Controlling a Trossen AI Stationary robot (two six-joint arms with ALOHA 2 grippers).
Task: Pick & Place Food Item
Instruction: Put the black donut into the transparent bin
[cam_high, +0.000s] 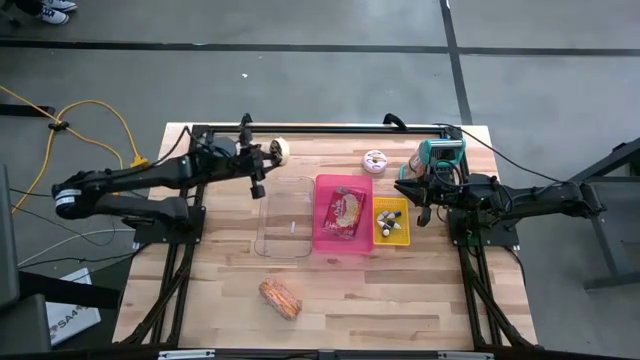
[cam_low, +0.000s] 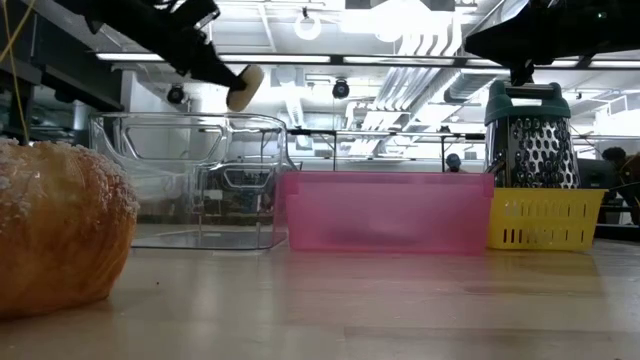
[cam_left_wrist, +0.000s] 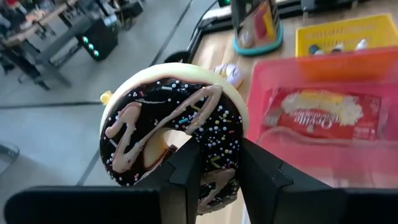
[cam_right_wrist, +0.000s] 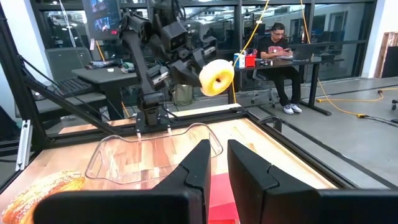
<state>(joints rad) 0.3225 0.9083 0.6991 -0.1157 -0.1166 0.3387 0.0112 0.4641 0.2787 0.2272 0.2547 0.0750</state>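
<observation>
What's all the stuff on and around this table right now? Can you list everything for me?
chocolate doughnut: one, dark icing with sprinkles, held in the air near the table's far edge
clear bin: one, see-through, mid-table
pink bin: one, beside the clear bin, holds a packet
yellow basket: one, beside the pink bin
grater: one, teal-topped, behind the basket
pastry: one, golden, near edge
small doughnut: one, pale icing, far side
person: one, seated at a desk beyond
left gripper: shut on the chocolate doughnut
right gripper: slightly open, waiting by the basket

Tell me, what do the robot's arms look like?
Both arms are dark, thin and jointed. The left arm has a pale band at its elbow end. Each tool, left and right, has two flat black fingers.
</observation>
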